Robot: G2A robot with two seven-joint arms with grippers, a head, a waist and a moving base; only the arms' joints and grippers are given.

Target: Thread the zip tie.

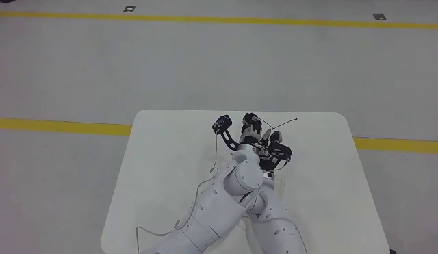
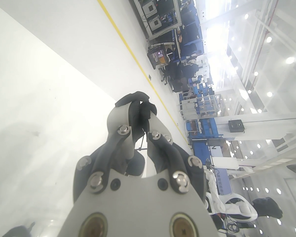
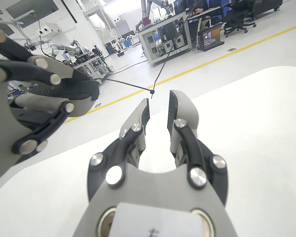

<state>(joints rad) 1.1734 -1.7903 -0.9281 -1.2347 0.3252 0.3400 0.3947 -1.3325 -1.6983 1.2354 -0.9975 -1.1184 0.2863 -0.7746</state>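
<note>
The tie [image 3: 151,91] hangs in the air just ahead of the right end effector [image 3: 159,104], its small head all but touching the tip of one finger. From the head one strand runs sideways into the left end effector [image 3: 92,86], another long strand rises up and away, free at its far end, and a short stub pokes back toward the right fingers. Whether that stub has passed through the head I cannot tell.

The left end effector [image 2: 140,107] is closed tight on the tie, a thin black line showing between its pads. The right one stands partly open with nothing in it.

The main risk, as I judge it, is the distance between the left grip and the head: the strap is thin and springy, so a slight brush from the right fingers could swing the head aside or twist it (and the slot would then face the wrong way). A close aimed at the stub could also shut on air, since it offers so little to catch. The free strand may whip round if the head is knocked.

Both arms are held above the counter [image 1: 171,185], end effectors near each other: the right points outward past the counter's far edge, and the left comes in across its front from one side.
</note>
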